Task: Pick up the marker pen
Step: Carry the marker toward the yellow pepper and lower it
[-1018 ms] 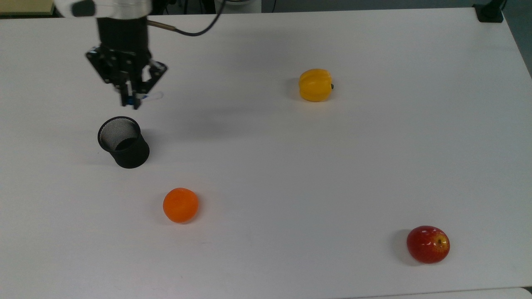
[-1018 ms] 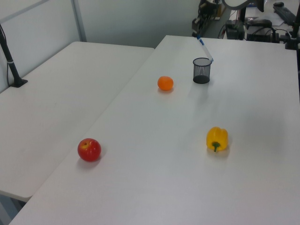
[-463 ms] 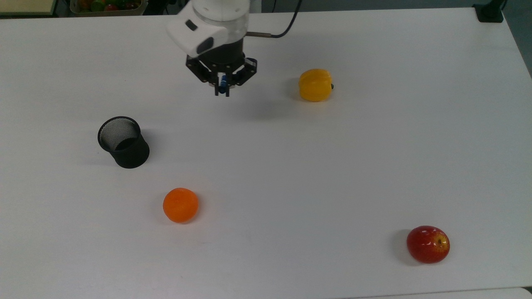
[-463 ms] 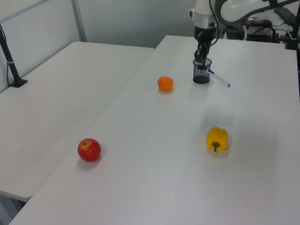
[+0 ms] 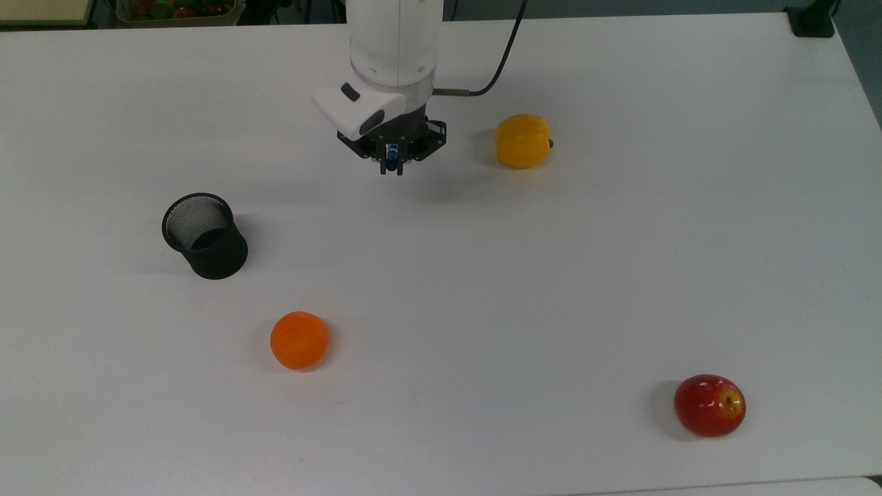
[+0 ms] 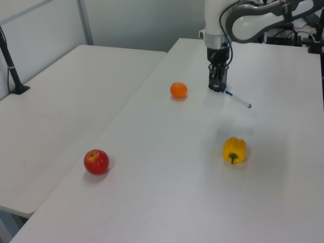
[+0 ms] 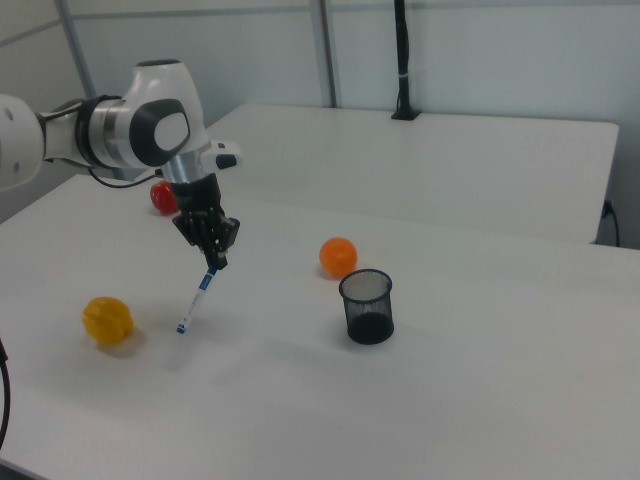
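1. The black mesh cup (image 5: 204, 235) stands near the table's (image 5: 620, 275) left edge in the top view, and I see nothing inside it.
2. My claw (image 5: 391, 167) pinches the marker pen (image 7: 196, 300) by its blue cap; the pen hangs tilted above the table's middle, beside the yellow pepper (image 5: 523, 141).
3. One second ago I held the pen over the cup; now I am well apart from it.
4. In the left view my claw hides the cup.
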{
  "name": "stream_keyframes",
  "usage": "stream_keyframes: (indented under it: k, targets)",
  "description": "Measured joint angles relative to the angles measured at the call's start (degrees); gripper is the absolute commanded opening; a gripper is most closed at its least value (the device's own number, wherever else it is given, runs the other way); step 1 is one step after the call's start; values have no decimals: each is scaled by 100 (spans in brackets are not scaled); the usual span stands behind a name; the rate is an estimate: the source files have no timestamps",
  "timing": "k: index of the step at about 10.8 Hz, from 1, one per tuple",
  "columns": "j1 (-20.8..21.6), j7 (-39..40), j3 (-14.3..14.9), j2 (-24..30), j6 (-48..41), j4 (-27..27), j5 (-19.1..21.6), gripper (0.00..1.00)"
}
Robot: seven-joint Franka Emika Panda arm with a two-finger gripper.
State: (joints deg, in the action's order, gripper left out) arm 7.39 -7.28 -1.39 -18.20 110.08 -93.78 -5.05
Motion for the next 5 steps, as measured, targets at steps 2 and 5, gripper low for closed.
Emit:
stream_keyframes:
  k: [2, 5]
  targets:
    - [0, 0, 0, -149, 102, 10, 0, 22]
    - [1, 1, 0, -183, 120, 26, 0, 100]
